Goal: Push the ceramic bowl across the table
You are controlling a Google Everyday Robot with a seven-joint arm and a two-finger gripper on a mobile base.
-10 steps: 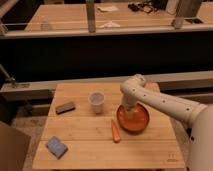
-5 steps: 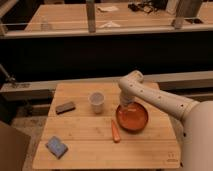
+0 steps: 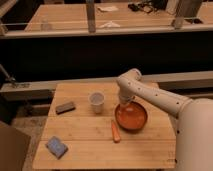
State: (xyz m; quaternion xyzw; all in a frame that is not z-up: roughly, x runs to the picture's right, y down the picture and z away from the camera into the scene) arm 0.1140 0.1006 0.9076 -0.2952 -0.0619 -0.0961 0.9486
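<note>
Slides gripper (image 3: 124, 103) to the 11 o'clock rim of the barely shifted ceramic bowl (image 3: 133, 120), cannot tell whether clamped or spread, hardly starts the push.

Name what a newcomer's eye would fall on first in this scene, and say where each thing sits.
The orange ceramic bowl on the right half of the wooden table stands out first, with the robot's pincer down at its far-left rim. Next come the white cup just left of the bowl and the orange stick-shaped object lying by the bowl's near-left edge.
</note>
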